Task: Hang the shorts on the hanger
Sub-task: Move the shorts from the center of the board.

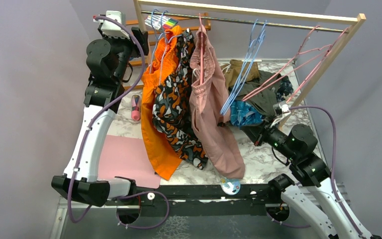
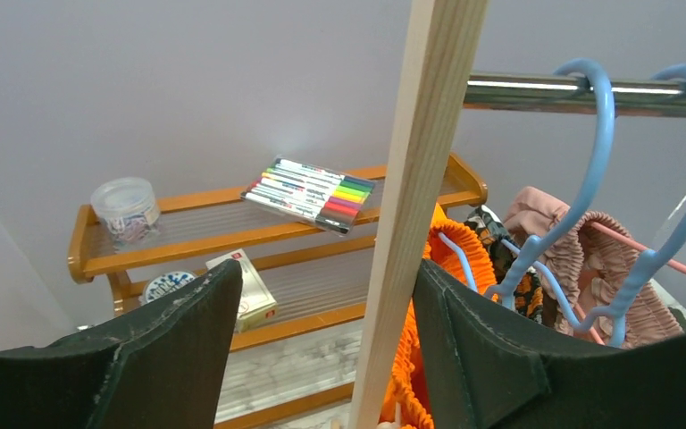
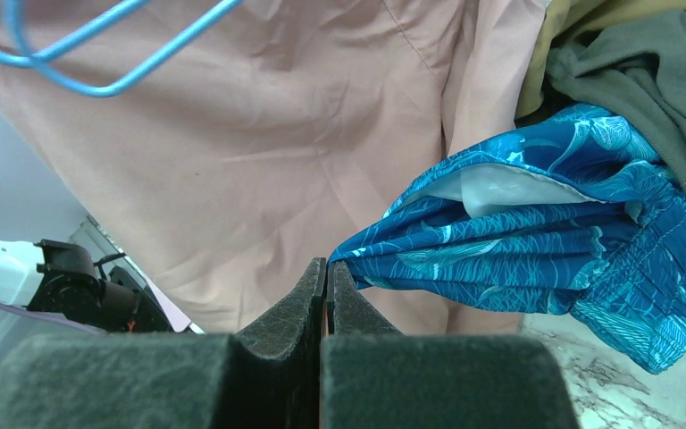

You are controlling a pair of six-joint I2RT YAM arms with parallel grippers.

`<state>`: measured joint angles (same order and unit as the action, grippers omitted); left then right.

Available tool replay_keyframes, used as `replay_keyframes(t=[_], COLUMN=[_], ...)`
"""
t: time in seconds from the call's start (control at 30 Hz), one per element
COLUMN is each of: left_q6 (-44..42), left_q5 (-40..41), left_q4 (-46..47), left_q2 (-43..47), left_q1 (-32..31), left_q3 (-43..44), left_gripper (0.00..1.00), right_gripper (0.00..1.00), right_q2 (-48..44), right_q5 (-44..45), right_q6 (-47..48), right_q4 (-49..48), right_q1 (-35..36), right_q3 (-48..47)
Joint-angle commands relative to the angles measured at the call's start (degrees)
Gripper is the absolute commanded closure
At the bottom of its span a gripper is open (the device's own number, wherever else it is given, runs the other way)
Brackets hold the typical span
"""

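The teal-blue leaf-print shorts hang from my right gripper by a pile of dark clothes, below the rack. In the right wrist view the shorts stretch from my right gripper, which is shut on a corner of them. From above, the right gripper is raised, just right of the hanging pink shorts. Thin pink hangers hang tilted at the right end of the rail. My left gripper is raised at the rack's left post, open and empty, with the wooden post showing between its fingers.
Orange shorts, orange-black patterned shorts and dusty-pink shorts hang on the rail. Light blue hangers hang mid-rail. An orange shelf with markers stands behind the left post. A pink mat lies front left.
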<state>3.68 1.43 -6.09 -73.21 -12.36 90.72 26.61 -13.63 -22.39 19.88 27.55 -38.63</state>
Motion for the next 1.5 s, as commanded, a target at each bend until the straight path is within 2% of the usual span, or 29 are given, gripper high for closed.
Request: replay_keyframes(t=[0.0, 0.17, 0.37, 0.43, 0.57, 0.7, 0.87, 1.2, 1.47], left_q6=[2.1, 2.7, 2.9, 2.9, 2.7, 2.9, 2.4, -0.5, -1.3], left_q5=[-6.2, -8.2, -7.9, -7.7, -5.8, -0.2, 10.6, 27.4, 30.8], left_q4=[6.3, 9.0, 10.4, 10.3, 9.7, 9.1, 7.4, 5.9, 5.1], left_q2=[-0.2, 0.3, 0.9, 1.0, 1.4, 2.0, 3.3, 5.4, 4.7], left_q1=[1.3, 1.4, 1.5, 1.5, 1.5, 1.5, 1.4, 0.3, -0.4], left_q3=[-1.8, -4.4, -5.4, -5.3, -5.2, -5.1, -4.8, -5.9, -5.5], left_gripper=[0.31, 0.45, 0.66, 0.75, 1.0, 1.0, 1.0, 1.0, 1.0], right_gripper=[0.99, 0.99, 0.99, 0.99, 0.99, 0.99, 0.99, 0.99, 0.99], right_q2=[-0.6, -1.0, -0.5, -0.3, 0.3, 1.7, 5.7, 12.3, 15.7], right_q5=[-4.7, -4.6, -4.9, -4.5, -4.1, -3.5, -3.2, -7.6, -15.0], right_q6=[1.6, 1.7, 3.8, 4.8, 7.0, 9.1, 11.3, 14.4, 19.4], right_q4=[0.1, 0.1, 0.4, 0.7, 1.2, 0.9, 0.4, -0.4, 2.1], right_q1=[0.9, 0.9, 1.2, 1.6, 2.3, 4.0, 7.8, 13.9, 20.0], right_q3=[-2.4, -2.3, -3.6, -3.9, -4.9, -6.3, -8.7, -11.5, -18.7])
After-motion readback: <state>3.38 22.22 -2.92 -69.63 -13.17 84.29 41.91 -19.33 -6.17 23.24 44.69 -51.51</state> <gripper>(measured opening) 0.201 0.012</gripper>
